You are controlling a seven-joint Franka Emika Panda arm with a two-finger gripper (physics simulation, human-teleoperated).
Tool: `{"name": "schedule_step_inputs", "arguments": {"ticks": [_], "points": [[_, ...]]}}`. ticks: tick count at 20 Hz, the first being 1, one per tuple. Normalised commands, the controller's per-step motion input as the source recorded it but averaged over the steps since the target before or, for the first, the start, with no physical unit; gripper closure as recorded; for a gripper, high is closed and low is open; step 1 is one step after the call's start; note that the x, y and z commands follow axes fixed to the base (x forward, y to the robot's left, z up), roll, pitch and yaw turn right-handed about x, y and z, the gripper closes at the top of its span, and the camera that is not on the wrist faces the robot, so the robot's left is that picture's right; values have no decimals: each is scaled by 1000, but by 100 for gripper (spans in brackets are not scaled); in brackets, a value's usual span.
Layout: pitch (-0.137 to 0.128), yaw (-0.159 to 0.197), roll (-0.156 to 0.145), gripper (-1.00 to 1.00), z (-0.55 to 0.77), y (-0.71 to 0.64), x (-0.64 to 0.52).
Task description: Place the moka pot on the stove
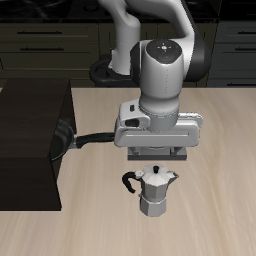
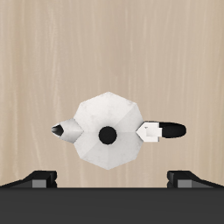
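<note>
Wrist view shows the hand (image 2: 109, 178), fingers spread wide and holding nothing, poised directly above the moka pot (image 2: 107, 131) standing upright on the desk (image 2: 52, 52), apparently needing to descend and grip it first.

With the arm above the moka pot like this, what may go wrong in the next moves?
1. The end effector hangs above the moka pot, not yet around it. The wrist view shows the lid knob close to the midline between the fingers, but one finger may still push the pot over on descent.
2. The handle sticks out sideways; a finger might strike it.
3. The frying pan lies nearby and might be hit while carrying.
</note>
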Motion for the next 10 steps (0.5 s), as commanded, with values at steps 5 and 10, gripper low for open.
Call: {"name": "schedule_step_inputs", "arguments": {"ticks": [5, 10], "points": [[-13, 21, 0, -100, -210, -17, -61], [17, 11, 13, -100, -192, 48, -48]]}}
